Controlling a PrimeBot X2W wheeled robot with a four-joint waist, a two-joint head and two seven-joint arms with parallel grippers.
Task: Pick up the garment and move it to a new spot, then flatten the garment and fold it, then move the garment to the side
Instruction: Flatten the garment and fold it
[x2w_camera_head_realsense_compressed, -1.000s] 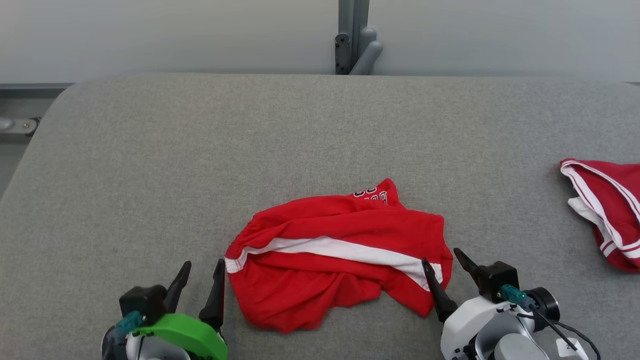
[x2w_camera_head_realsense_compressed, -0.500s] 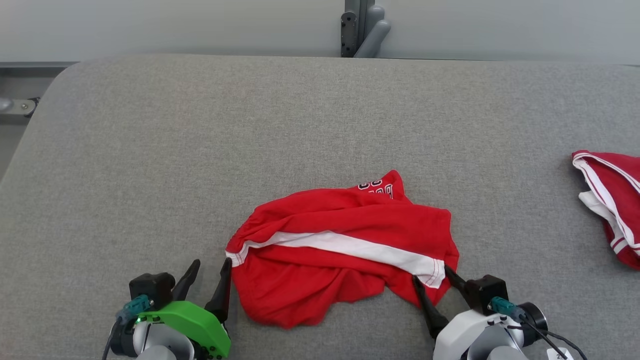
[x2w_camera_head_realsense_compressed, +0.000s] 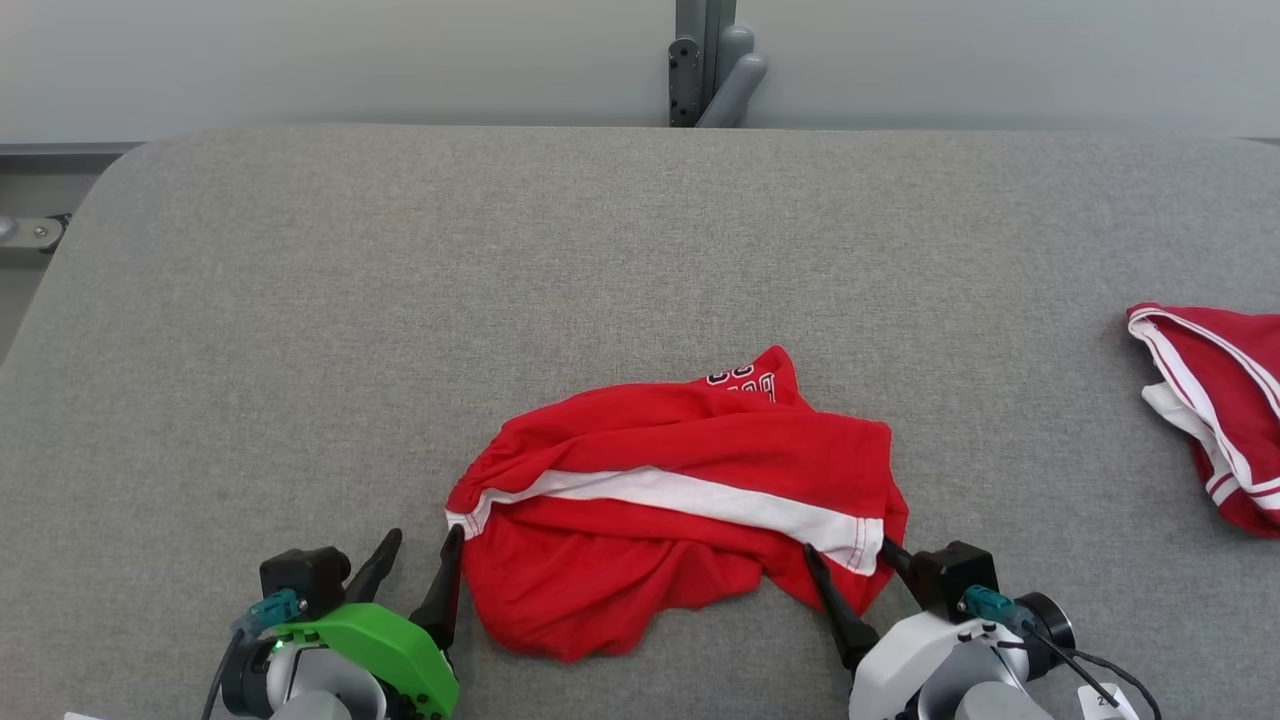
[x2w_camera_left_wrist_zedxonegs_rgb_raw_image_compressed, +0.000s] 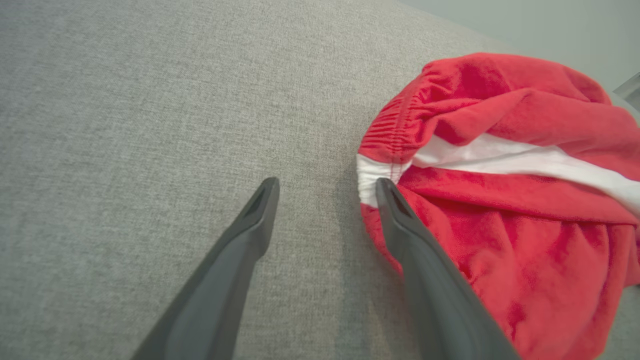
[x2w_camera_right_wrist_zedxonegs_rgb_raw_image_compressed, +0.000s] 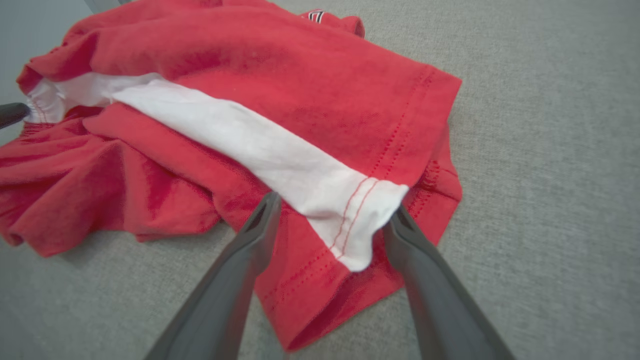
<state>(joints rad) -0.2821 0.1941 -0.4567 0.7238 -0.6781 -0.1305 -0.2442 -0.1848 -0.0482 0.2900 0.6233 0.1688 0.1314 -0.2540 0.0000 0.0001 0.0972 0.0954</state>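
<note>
Crumpled red garment (x2w_camera_head_realsense_compressed: 680, 500) on grey surface (x2w_camera_head_realsense_compressed: 500, 280); left end effector (x2w_camera_head_realsense_compressed: 423, 538) gapes empty beside one end, right end effector (x2w_camera_head_realsense_compressed: 847, 548) gapes, gripping nothing, astride the other.

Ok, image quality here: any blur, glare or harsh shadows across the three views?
Head view: even, diffuse light, sharp, no glare; the red garment casts only a faint shadow on the grey surface. Left wrist view: wide-angle stretch, and the left gripper goes soft toward the bottom edge. Right wrist view: hem stitching is crisp, while the right gripper blurs near the lens.
</note>
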